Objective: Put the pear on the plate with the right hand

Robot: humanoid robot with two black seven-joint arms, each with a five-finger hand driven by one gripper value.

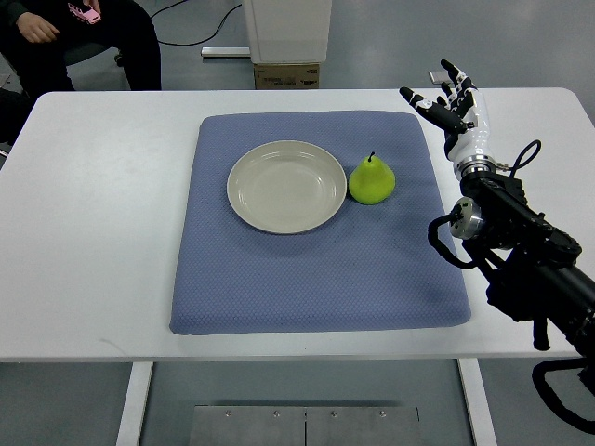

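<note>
A green, bumpy pear [371,179] stands upright on the blue cloth mat [316,269], touching the right rim of the round cream plate [286,186]. The mat lies on the white tabletop [93,232]. The right hand [454,107] hovers over the mat's far right corner, fingers [416,98] spread apart and holding nothing.

Your robot's right hand [453,104] had black fingers, a white palm shell and silver wrist ring; its black forearm [521,232] carried looping black cables.
</note>
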